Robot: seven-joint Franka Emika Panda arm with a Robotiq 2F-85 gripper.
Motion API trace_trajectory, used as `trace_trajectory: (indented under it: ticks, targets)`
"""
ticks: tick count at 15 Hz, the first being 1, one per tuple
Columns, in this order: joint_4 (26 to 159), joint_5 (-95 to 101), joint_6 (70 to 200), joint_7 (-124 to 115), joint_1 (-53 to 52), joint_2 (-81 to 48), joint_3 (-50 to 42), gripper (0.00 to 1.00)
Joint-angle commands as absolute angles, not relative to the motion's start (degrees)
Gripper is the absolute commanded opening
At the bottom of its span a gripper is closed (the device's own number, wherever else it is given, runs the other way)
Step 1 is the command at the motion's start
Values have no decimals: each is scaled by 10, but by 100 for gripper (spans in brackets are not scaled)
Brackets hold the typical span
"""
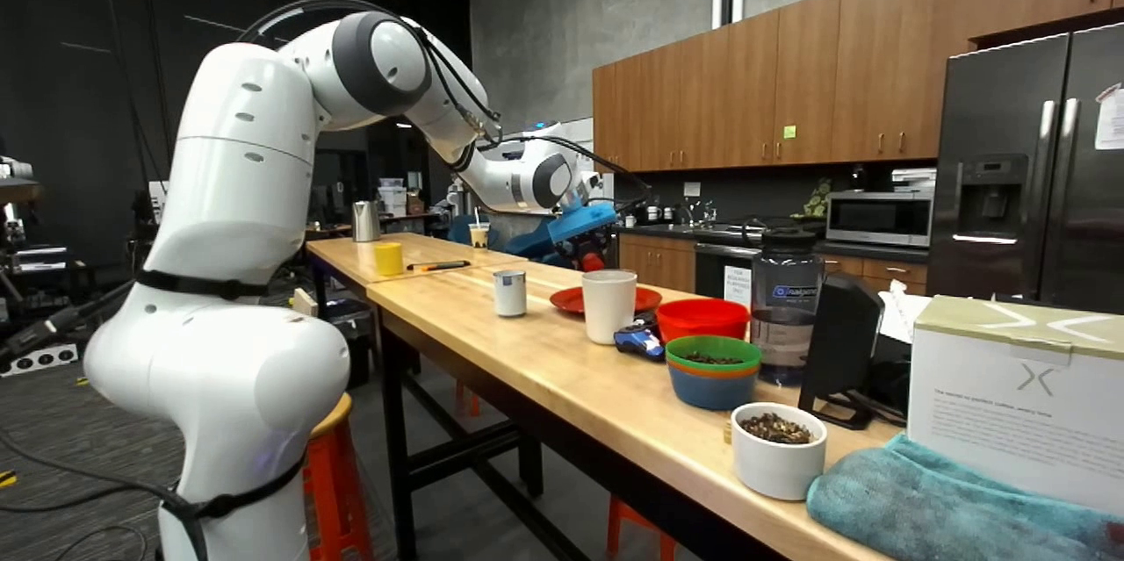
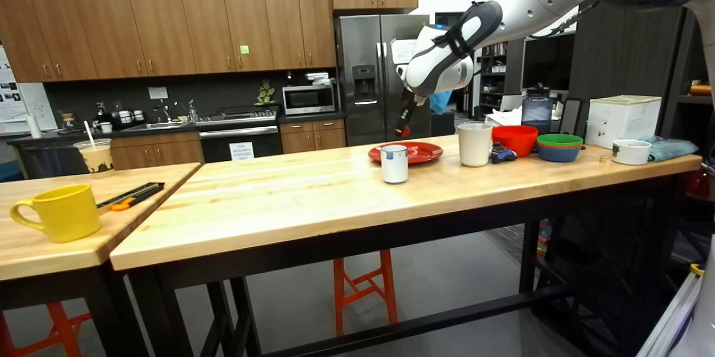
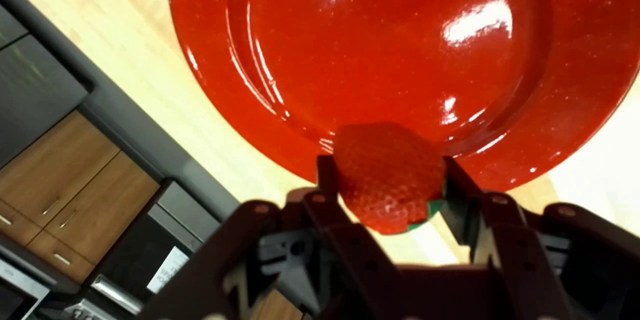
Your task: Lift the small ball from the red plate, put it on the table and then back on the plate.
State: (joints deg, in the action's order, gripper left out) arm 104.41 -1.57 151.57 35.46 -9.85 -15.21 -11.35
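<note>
The small ball is red with a green patch (image 3: 385, 180). It shows between my fingers in the wrist view and as a red spot in both exterior views (image 1: 592, 262) (image 2: 403, 132). My gripper (image 3: 384, 172) is shut on the ball, a finger on each side. It holds the ball above the red plate's rim area, apart from the plate. The red plate (image 3: 390, 59) lies flat on the table, bare where it shows; it is also in both exterior views (image 1: 569, 300) (image 2: 427, 151). The table (image 2: 290, 195) has a light wooden top and black frame.
Near the plate stand a white-and-blue can (image 2: 394, 166) and a tall white cup (image 2: 474, 146). Beyond are a blue object (image 1: 639, 340), a deeper red bowl (image 1: 702, 318), stacked bowls (image 1: 713, 378), a bottle (image 1: 784, 306) and a white box (image 1: 1019, 403).
</note>
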Motion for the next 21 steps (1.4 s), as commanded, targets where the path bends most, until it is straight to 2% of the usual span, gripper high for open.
trace_trajectory:
  ticks: [1, 8, 20, 21]
  targets:
    - [1009, 8, 1458, 351, -26, -171, -46, 26]
    - [1016, 24, 1409, 350, 19, -180, -6, 26]
    - [1029, 18, 1392, 354, 34, -175, 7, 26]
    - [1029, 20, 1393, 354, 34, -174, 7, 68]
